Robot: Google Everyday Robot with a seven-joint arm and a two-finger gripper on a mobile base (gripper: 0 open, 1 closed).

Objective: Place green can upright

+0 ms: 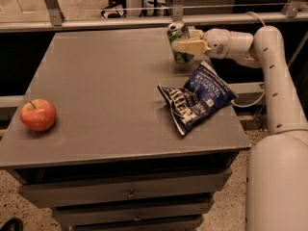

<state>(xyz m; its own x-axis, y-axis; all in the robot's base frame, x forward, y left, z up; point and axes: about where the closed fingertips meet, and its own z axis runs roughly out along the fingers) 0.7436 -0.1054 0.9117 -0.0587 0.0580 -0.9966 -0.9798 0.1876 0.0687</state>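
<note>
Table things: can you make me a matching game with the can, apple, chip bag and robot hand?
1 green can
2 apple
3 chip bag
4 hand

A red, front left of the table
B blue, lying at the right
C pale, shut around the can, far edge
D shiny, being held

Pairs: 1-D, 2-A, 3-B, 4-C
</note>
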